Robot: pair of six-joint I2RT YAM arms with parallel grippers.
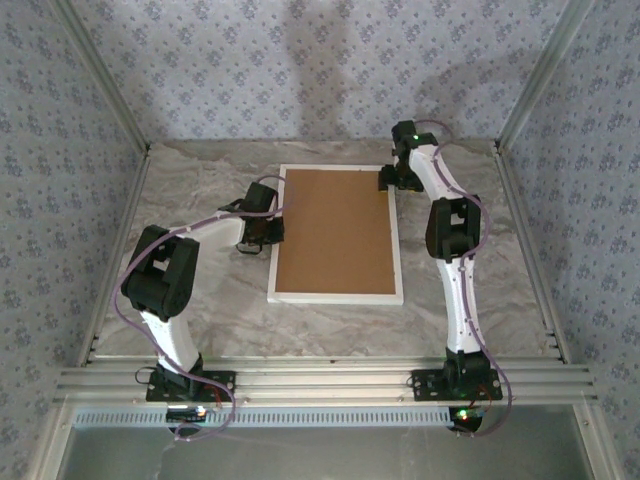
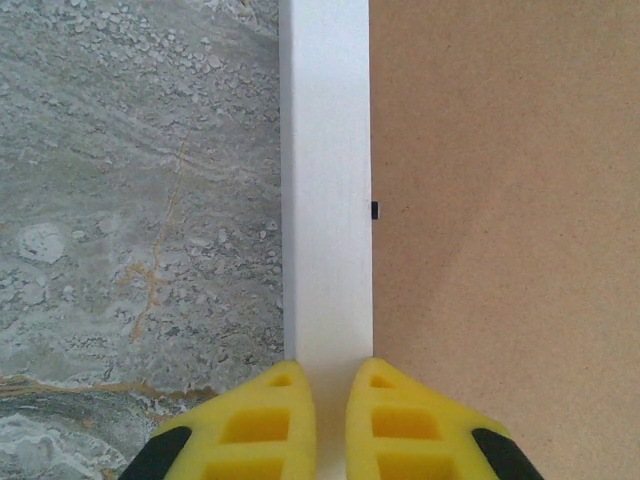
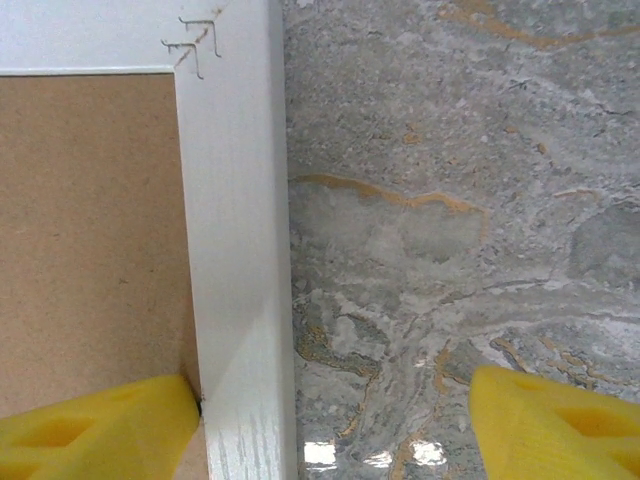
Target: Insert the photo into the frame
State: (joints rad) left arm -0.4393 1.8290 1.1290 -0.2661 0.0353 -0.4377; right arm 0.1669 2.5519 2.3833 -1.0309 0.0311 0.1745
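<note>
Frame: the white frame [image 1: 335, 297] lies back-up on the table [image 1: 200, 200], mid-surface and toward the far edge, with its long rails running near to far.
Backing board: the brown backing board [image 1: 335, 225] fills the whole opening inside the moulding.
Photo: I cannot tell where it is. If it is already in place, it would be under the board.
Left gripper: the left gripper [image 2: 330, 375] is at the frame's left rail, about midway along it. Its fingers are pinched together with only a slit between them, tips over the white moulding, holding nothing.
Right gripper: the right gripper [image 3: 335, 390] is at the far-right corner. Its fingers are spread wide, one at the board's edge by the inner lip and the other over bare table, with the rail between them and nothing gripped.
Risk, sliding: a sideways push from either arm could probably skate the frame across the smooth table, since no firm grip on it is visible.
Risk, lifting: closing on the right rail and raising it could tip the board loose, because only one small black tab [image 2: 375, 210] can be seen holding its left edge.
Risk, pinching: the inner finger might catch the board's edge and lever it up.
Risk, corner: the stapled joint [image 3: 195, 45] looks like a weak place to load.
Hidden: whether the left tips are pressing on the moulding or hovering over it.
Cut off: both wrist views crop the fingers' bases and most of the frame.
</note>
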